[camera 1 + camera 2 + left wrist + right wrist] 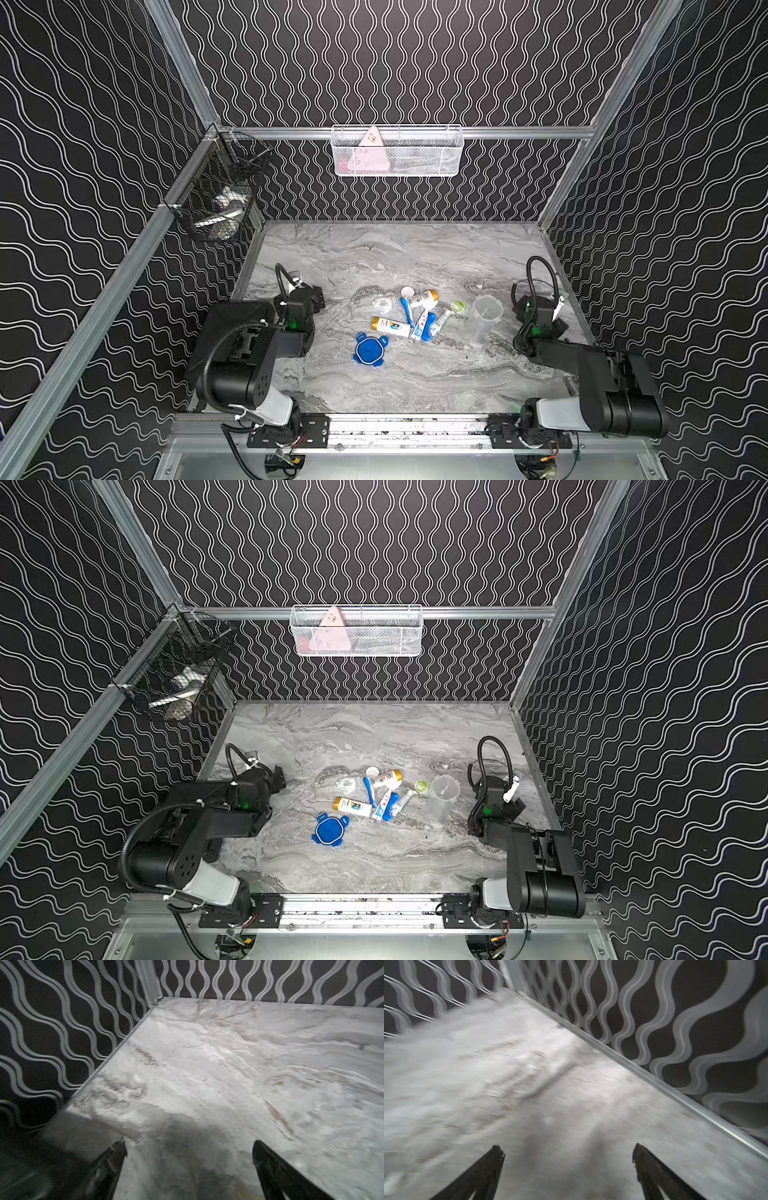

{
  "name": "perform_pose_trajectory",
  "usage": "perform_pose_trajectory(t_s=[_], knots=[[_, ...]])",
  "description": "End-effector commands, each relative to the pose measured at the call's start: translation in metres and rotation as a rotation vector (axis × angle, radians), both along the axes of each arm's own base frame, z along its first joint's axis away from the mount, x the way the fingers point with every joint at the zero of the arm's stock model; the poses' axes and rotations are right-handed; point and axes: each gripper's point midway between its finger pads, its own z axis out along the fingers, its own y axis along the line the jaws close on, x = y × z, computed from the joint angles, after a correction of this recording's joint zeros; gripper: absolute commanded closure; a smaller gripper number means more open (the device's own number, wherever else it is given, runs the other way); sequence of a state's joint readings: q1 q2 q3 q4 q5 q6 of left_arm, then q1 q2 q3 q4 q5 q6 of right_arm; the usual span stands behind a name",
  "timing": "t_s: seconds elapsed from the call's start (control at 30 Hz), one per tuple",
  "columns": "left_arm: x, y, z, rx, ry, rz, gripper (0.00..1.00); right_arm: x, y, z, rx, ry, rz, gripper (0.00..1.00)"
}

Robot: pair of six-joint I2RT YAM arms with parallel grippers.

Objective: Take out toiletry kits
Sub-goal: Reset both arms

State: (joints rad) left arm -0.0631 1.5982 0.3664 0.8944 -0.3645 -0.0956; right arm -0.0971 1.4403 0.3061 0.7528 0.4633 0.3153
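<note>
My left tool and right tool stand apart, empty; toiletry kits lie mid-frame on the bench.

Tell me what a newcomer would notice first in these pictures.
The heap of toiletries lies in the middle, between a blue lobed lid and a clear cup. On the back wall hangs a white mesh basket. The left gripper and right gripper stand open at the sides.
</note>
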Motion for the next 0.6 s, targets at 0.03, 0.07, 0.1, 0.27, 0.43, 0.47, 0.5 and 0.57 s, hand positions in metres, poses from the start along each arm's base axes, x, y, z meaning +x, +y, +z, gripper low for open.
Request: perform_pose_trajectory(t_s=[0.03,0.07,0.1,0.27,0.43,0.47,0.5,0.57], knots=[[0.011,-0.035,0.006,0.023,-0.051,-0.200,0.01,0.028,0.043,0.014,-0.030,-0.184,0.307,0.00],[0.014,-0.033,0.011,0.031,-0.084,-0.192,0.01,0.032,0.043,0.010,-0.033,-0.164,0.295,0.00],[0.014,-0.034,0.007,0.022,-0.058,-0.192,0.01,0.041,0.045,0.008,-0.046,-0.147,0.309,0.00],[0.016,-0.032,0.008,0.024,-0.058,-0.185,0.01,0.053,0.051,0.000,-0.048,-0.045,0.320,0.00],[0.013,-0.030,0.008,0.039,-0.059,-0.167,0.01,0.060,0.060,-0.001,-0.073,-0.029,0.348,0.00],[0.014,-0.031,0.009,0.043,-0.065,-0.170,0.01,0.059,0.060,-0.001,-0.075,-0.033,0.350,0.00],[0.014,-0.031,0.009,0.043,-0.065,-0.169,0.01,0.060,0.060,0.001,-0.082,-0.041,0.351,0.00],[0.014,-0.031,0.009,0.044,-0.065,-0.170,0.01,0.060,0.062,0.000,-0.088,-0.036,0.351,0.00]])
